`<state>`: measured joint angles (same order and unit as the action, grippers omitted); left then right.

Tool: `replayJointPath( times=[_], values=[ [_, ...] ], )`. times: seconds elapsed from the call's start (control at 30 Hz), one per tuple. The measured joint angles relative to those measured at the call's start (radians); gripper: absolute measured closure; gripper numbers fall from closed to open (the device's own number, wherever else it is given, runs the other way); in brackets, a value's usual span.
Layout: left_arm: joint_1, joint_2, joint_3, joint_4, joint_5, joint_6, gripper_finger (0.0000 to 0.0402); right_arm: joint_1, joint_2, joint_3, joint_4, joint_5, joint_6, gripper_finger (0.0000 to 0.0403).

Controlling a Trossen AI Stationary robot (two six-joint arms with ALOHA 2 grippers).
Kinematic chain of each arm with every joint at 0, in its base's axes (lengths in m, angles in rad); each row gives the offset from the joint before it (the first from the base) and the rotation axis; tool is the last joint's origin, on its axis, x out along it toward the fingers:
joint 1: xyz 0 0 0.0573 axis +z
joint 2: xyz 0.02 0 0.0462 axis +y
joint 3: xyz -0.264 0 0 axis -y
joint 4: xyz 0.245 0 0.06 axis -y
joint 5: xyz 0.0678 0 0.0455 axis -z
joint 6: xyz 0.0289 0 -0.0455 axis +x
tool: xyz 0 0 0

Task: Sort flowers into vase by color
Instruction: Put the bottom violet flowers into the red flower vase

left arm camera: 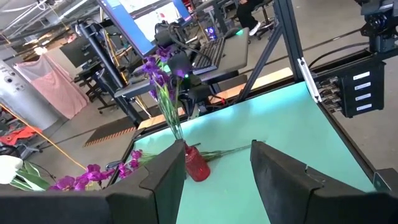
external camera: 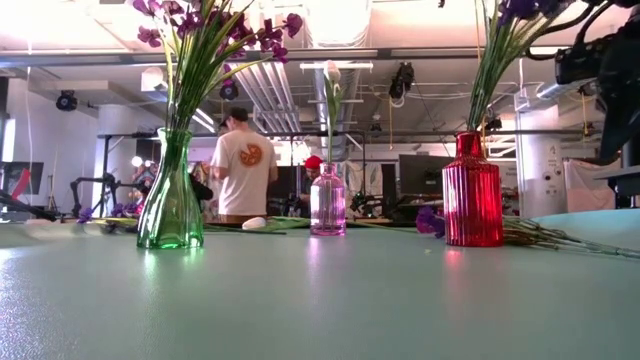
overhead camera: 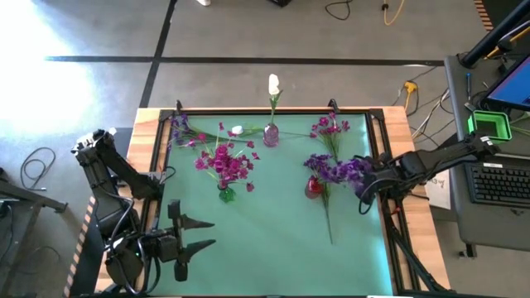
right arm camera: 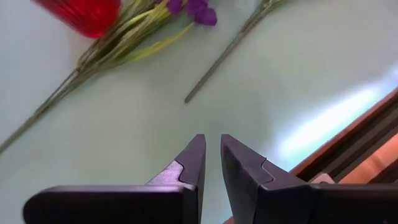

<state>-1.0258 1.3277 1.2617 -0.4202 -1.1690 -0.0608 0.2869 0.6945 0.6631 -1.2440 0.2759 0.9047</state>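
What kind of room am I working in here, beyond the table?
Likely an open robotics lab or workshop: exposed ceiling ducts, a workstation with monitor and keyboard beside the table, and a person among equipment racks behind.

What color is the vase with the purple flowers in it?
Red vase, seen best in the low view.

two dark jointed arms with black wedge-shaped jaws.

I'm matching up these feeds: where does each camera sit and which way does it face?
High: overhead, straight down; both arms, three vases.
Low: tabletop level, toward the room; green vase, pink vase, red vase.
Left wrist: left tool open, facing the red vase.
Right wrist: right tool empty, above the mat.
Shared: all show the red vase.
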Motion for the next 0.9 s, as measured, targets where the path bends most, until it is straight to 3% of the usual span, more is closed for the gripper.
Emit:
replayJointPath(
  times=[0.4, 0.67, 0.9],
  values=[
    [0.000, 0.000, 0.000, 0.000, 0.000, 0.000, 0.0232, 0.049, 0.007, 0.002, 0.070, -0.112, 0.182, 0.0360],
    [0.000, 0.000, 0.000, 0.000, 0.000, 0.000, 0.0232, 0.162, 0.015, 0.002, 0.086, 0.035, 0.374, 0.0360],
    [0.000, 0.000, 0.000, 0.000, 0.000, 0.018, 0.0232, 0.220, 0.059, -0.008, 0.220, 0.014, 0.326, 0.0360]
  ],
)
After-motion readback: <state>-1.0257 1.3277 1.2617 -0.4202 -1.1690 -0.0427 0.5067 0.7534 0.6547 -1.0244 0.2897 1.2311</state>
